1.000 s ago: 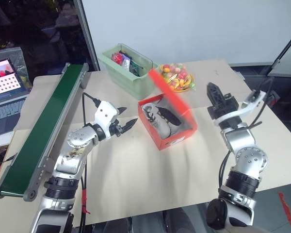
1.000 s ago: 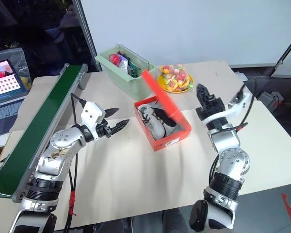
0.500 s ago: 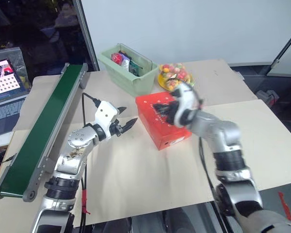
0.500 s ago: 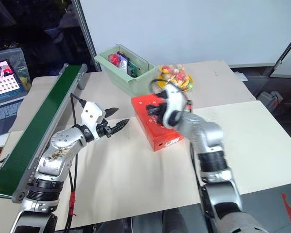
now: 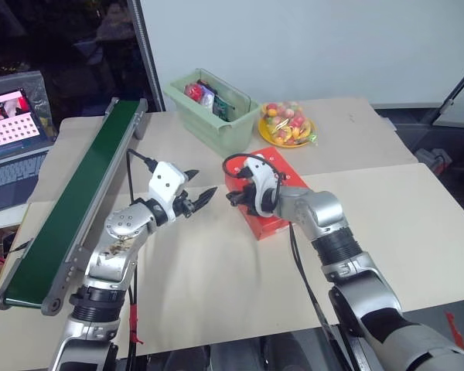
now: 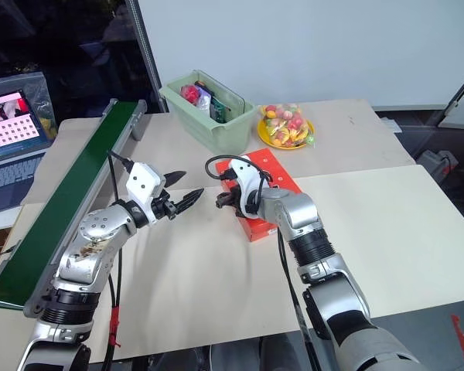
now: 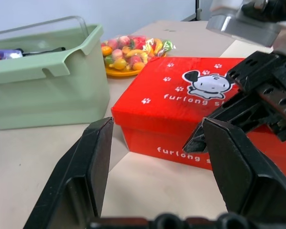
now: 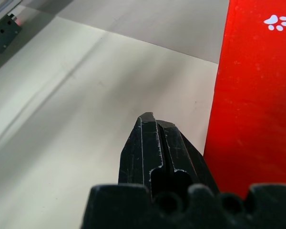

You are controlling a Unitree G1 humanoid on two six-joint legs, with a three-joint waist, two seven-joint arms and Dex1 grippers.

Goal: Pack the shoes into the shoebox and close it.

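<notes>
Against the picture from a second ago, the shoebox (image 5: 267, 193) has gone from open, with its lid standing up and the pair of sneakers showing inside, to shut with the lid lying flat on top. The right arm, then raised well off to the right of the box, has swung across, and the right gripper (image 5: 233, 196) now sits over the box's left side, just past its edge. The left gripper (image 5: 202, 195) is in the same spot as before. The right gripper's two black fingers (image 8: 158, 145) are pressed together with nothing between them; in the right wrist view they point down beside the red side wall of the box, over bare table (image 5: 216, 270). The left gripper is spread open and empty, level, aimed toward the box from its left and apart from it. The box stands near the middle of the table, in front of the pale green bin (image 5: 214, 112) and the yellow plate of fruit (image 5: 288, 126), touching neither. It is red-orange; the left wrist view shows the lid printed with a white cartoon dog face, small white paw prints and white lettering, with the lettering repeated on the side wall. The lid sits flush at the visible corner. A green conveyor belt (image 5: 77, 197) runs along the table's left side.
</notes>
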